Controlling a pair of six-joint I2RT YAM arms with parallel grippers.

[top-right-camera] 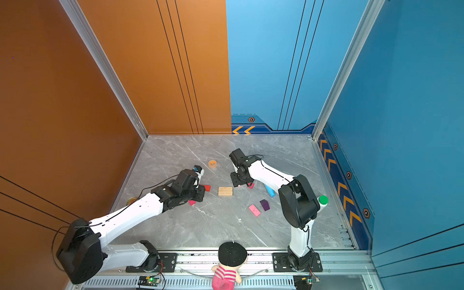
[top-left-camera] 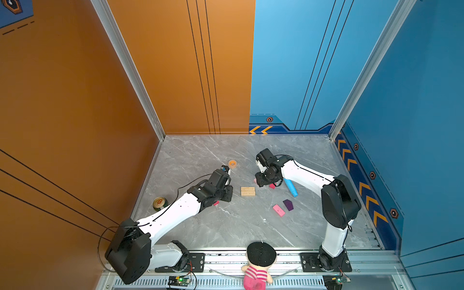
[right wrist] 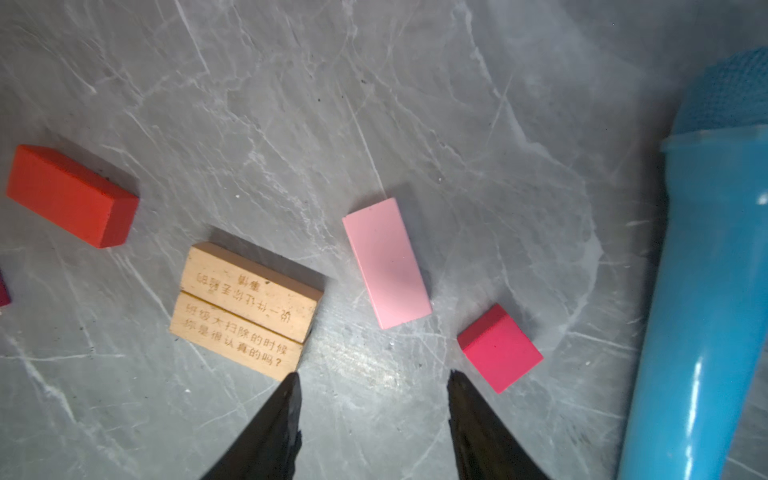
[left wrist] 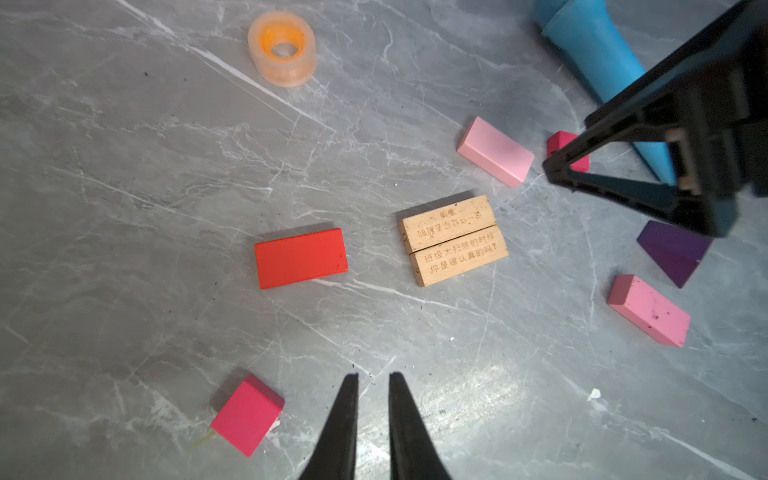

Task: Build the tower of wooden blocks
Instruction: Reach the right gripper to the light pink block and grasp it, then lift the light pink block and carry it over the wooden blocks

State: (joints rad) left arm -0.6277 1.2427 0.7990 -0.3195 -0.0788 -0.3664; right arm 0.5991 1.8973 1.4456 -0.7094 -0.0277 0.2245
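Nearest the lens in both top views, a plush doll (top-left-camera: 259, 253) is seen at the near edge of the desk (top-left-camera: 226, 226). Two tan slabs (top-left-camera: 248, 190) are laid side by side, touching, at mid-desk. A pink brick (top-left-camera: 278, 210) and the purple house piece (top-left-camera: 288, 205) are found to their near right, and a red brick (top-right-camera: 207, 187) just to their left.

From the left wrist, the left hand (left wrist: 374, 376) is shown barely parted and empty, with a magenta cube (left wrist: 247, 414) beside it.

From the right wrist, the right hand (right wrist: 372, 374) is shown spread and empty, between the tan slabs and a second magenta cube (right wrist: 500, 348). A paler pink brick (right wrist: 386, 262) is seen beyond, and a blue tube (right wrist: 706, 291) off to the side.
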